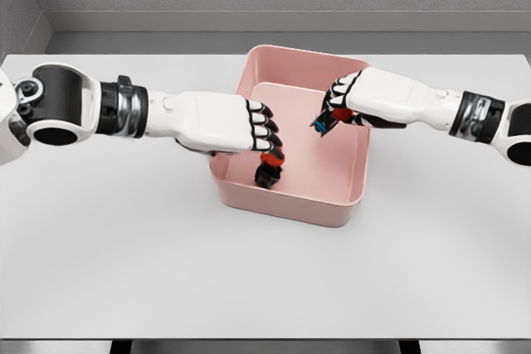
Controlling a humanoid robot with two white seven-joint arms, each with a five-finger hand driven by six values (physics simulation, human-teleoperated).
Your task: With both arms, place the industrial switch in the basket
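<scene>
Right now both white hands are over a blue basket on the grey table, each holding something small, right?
Nearly. The head view shows the basket is pink, not blue. Otherwise yes: the left hand and right hand are over it on the grey table, each holding something small.

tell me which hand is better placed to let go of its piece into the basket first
Left, probably. The left hand holds its red-and-black piece low, close to the pink basket floor. The right hand holds its piece higher above the floor, so it would drop further.
</scene>
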